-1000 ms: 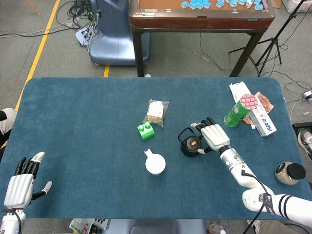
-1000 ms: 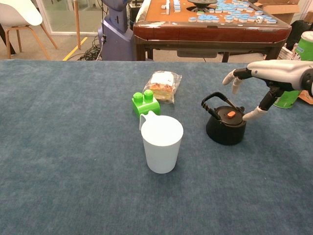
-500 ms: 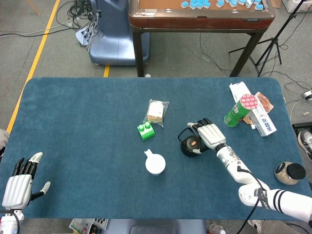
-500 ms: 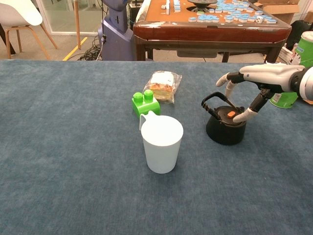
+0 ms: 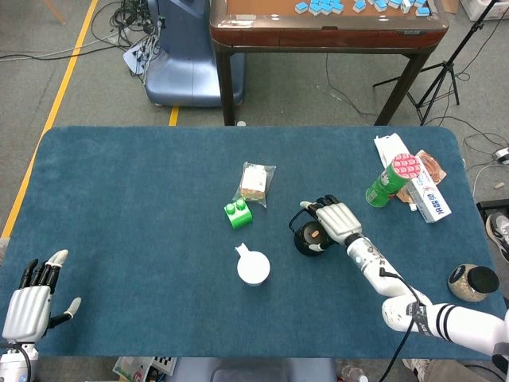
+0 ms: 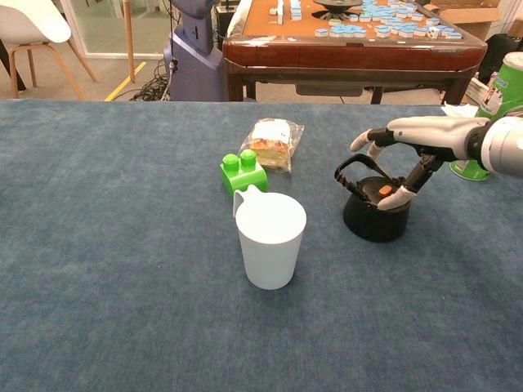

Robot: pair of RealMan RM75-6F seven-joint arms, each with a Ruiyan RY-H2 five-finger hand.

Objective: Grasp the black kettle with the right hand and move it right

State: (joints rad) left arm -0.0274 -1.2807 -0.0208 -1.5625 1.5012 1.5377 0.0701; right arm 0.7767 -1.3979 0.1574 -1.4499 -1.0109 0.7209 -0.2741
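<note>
Right hand (image 6: 413,139): fingers spread, arched over the small round black kettle (image 6: 375,214), thumb by its lid.
Left hand (image 5: 30,300): fingers straight and apart, holding nothing.

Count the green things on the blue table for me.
2: a green block left of the black kettle, and a green can near the far right edge. None seems hidden.

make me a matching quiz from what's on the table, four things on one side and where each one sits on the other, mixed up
Things:
1. black kettle
2. white cup
3. green block
4. green can

Places:
A. by the table's right edge, beside flat packets
B. nearest the robot, in the middle
C. under the right hand
D. next to the wrapped snack

Pairs: 1-C, 2-B, 3-D, 4-A
</note>
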